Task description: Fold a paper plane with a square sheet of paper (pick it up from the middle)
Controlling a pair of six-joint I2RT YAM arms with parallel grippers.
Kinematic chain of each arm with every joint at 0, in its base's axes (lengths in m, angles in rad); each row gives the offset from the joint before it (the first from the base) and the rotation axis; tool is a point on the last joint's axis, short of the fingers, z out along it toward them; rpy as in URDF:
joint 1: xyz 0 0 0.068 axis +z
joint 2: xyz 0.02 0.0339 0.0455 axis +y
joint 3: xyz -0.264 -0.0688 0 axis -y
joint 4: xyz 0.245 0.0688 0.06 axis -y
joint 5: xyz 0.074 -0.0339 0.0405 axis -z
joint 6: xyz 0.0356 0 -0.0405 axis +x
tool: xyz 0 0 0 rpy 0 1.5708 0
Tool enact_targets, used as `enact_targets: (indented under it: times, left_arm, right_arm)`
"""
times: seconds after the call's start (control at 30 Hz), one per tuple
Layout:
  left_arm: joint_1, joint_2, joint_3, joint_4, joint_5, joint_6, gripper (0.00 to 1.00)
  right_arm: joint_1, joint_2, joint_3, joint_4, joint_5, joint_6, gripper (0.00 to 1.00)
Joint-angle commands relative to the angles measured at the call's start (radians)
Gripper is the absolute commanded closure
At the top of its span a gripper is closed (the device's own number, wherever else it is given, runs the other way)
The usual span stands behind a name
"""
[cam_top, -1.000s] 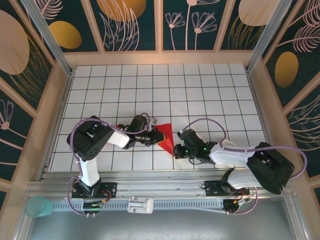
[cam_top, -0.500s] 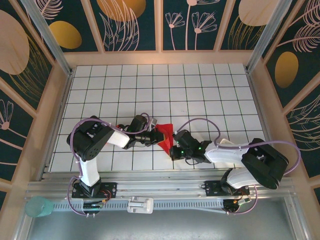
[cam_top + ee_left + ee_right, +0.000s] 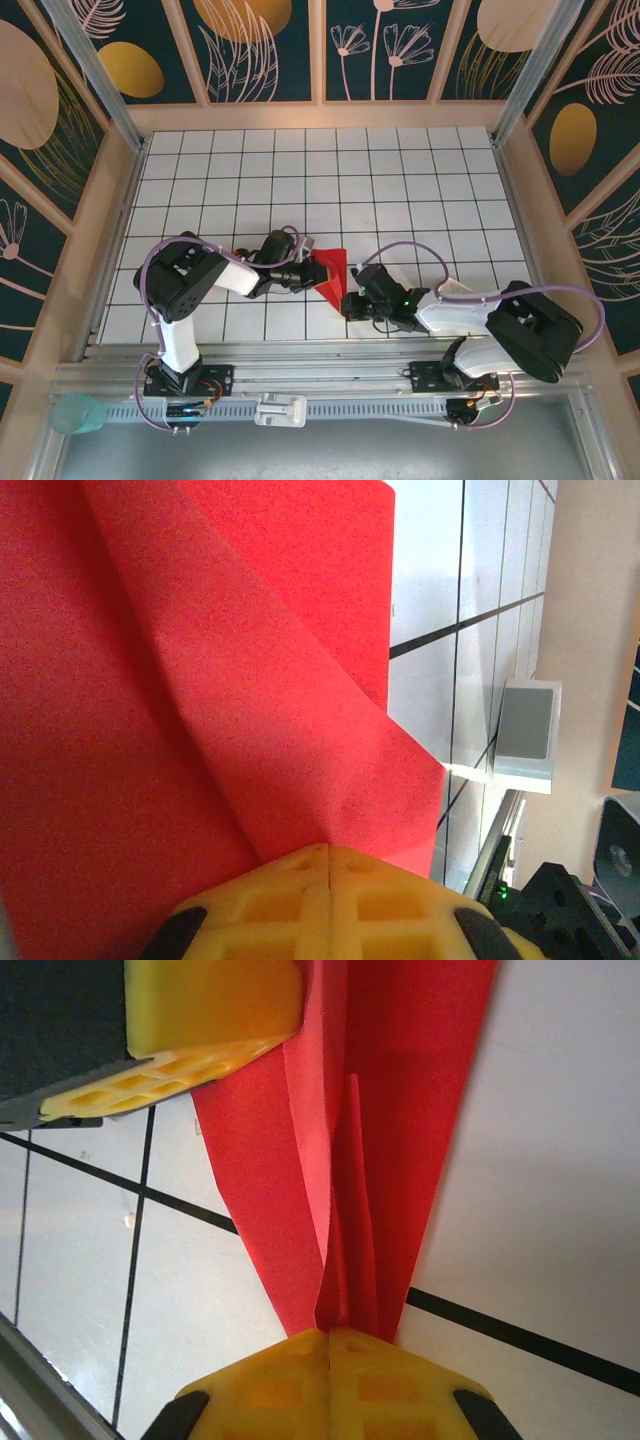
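- We see the creased red paper [image 3: 333, 268] low over the white gridded table [image 3: 400, 180], towards its front edge; it does not lie flat.
- Our left gripper [image 3: 328, 852] is clenched on the paper's left side, pads pressed together over a folded layer.
- Our right gripper [image 3: 328, 1335] is clamped on the paper's narrow near end, with the folds running away from it.

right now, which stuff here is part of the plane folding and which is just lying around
In the job: creased bright red paper sheet; left gripper and right gripper, both pinching it.
Lying about: translucent teal cup; small white plastic block.
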Motion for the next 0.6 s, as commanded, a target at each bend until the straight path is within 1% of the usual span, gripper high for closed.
enact_targets:
  times: [0.0, 0.3, 0.47, 0.57]
  left_arm:
    - [0.0, 0.03, -0.013, -0.043, -0.015, 0.006, 1.0]
    - [0.0, 0.03, -0.013, -0.045, -0.013, 0.009, 1.0]
    - [-0.001, 0.03, -0.013, -0.046, -0.013, 0.009, 1.0]
    - [-0.001, 0.031, -0.013, -0.046, -0.012, 0.009, 1.0]
  right_arm:
    - [-0.016, -0.007, -0.043, -0.01, -0.027, 0.032, 0.98]
    - [-0.023, 0.013, -0.082, 0.028, -0.046, 0.047, 0.98]
    - [-0.027, 0.003, -0.087, 0.012, -0.037, 0.046, 0.98]
    - [-0.036, -0.015, -0.072, -0.014, -0.033, 0.029, 0.96]
